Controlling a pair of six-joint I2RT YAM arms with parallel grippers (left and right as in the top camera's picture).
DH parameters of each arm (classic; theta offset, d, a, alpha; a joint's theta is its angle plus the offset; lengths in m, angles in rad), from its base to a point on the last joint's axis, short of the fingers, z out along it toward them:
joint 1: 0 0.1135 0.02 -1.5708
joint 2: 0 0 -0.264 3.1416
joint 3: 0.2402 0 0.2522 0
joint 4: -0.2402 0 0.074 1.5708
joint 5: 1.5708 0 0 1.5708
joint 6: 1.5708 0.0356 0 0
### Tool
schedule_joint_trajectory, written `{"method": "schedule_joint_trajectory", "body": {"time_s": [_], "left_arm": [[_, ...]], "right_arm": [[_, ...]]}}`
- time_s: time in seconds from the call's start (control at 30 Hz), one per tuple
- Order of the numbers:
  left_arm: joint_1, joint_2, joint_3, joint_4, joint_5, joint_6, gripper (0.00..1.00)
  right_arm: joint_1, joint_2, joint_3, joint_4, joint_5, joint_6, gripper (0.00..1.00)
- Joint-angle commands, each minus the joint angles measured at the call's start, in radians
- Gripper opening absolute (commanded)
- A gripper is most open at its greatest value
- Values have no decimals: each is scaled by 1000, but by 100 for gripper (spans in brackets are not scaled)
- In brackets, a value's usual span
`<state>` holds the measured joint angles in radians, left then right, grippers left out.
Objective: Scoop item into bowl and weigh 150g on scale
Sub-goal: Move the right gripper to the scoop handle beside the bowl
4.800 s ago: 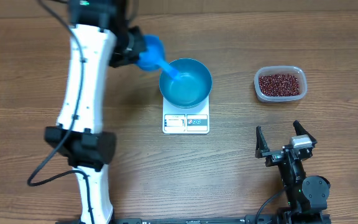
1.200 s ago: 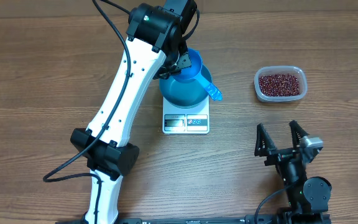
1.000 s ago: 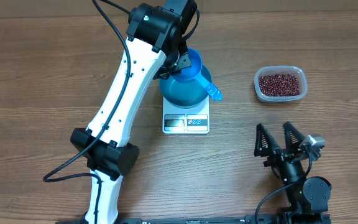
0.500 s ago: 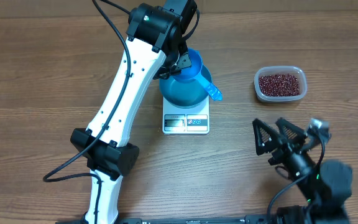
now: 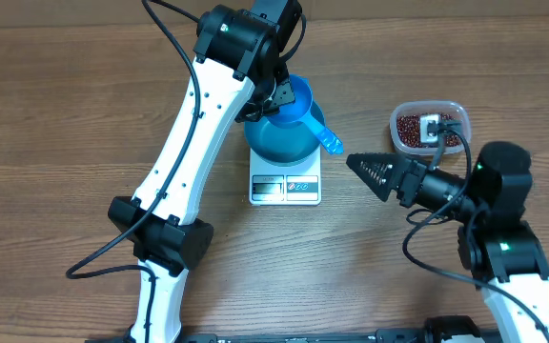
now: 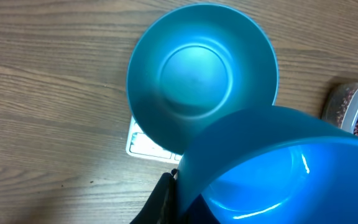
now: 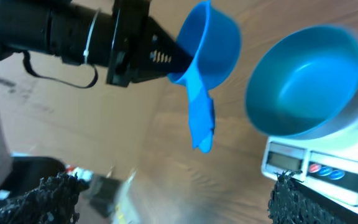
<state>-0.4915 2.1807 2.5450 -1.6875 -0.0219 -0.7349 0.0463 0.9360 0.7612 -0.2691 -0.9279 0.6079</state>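
Left fingers (image 5: 276, 96): clamped on scoop (image 5: 298, 103) cup, over bowl (image 5: 279, 138).
Right fingers (image 5: 370, 170): wide, empty.
Scoop handle (image 5: 326, 140): at their ten o'clock, axis ten-to-four.

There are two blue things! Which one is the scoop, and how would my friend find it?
Look at the middle of the wooden table for the little white scale; the big round blue bowl sits on top of it. The scoop is the smaller blue cup held above the bowl's edge by the left hand. Unlike the bowl, it has a flat handle sticking out.
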Motion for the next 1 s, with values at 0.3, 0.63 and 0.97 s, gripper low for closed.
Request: {"method": "schedule_joint_trajectory", "body": {"time_s": [0.3, 0.63, 0.97], "left_arm": [[-7, -17, 16, -1, 102, -159, 4], [-8, -16, 16, -2, 101, -318, 4], [-8, -16, 16, -2, 101, -380, 4]], "right_arm": [[-2, 103, 20, 126, -42, 208, 99], [-2, 103, 20, 201, 0, 308, 99], [-2, 103, 20, 202, 62, 399, 99]]}}
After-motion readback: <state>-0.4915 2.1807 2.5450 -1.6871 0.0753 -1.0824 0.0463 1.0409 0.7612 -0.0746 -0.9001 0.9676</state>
